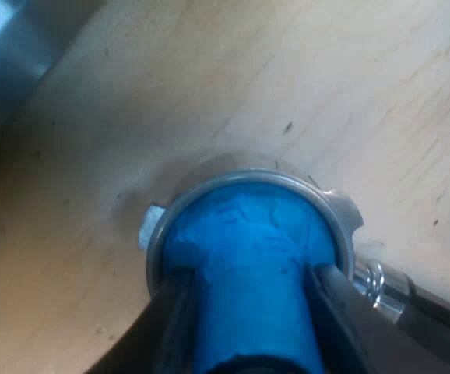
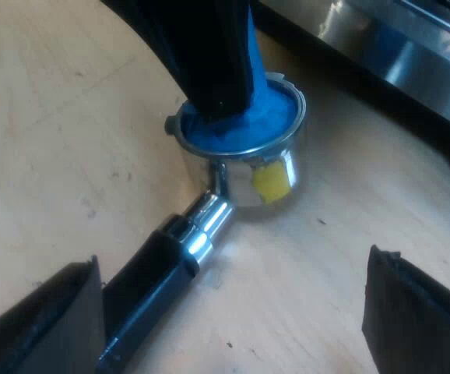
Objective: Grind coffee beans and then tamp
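Note:
The blue tamper (image 1: 248, 249) stands inside the basket of the metal holder (image 1: 343, 226), which rests on the wooden table. My left gripper (image 1: 252, 284) is shut on the tamper's blue stem, one black finger (image 1: 332, 308) on each side. From the right wrist view, the tamper (image 2: 270, 117) fills the holder's cup (image 2: 275, 167), and the left gripper (image 2: 213, 70) comes down onto it from above. The holder's dark handle (image 2: 151, 276) runs between the spread fingers of my right gripper (image 2: 237, 312), close by one finger. That gripper is open and holds nothing.
The espresso machine's shiny metal base (image 2: 412, 54) stands just beyond the holder, with a dark gap under it. A metal edge of the machine (image 1: 7, 39) also shows beyond the tamper. Bare wooden table (image 1: 287, 78) surrounds the holder.

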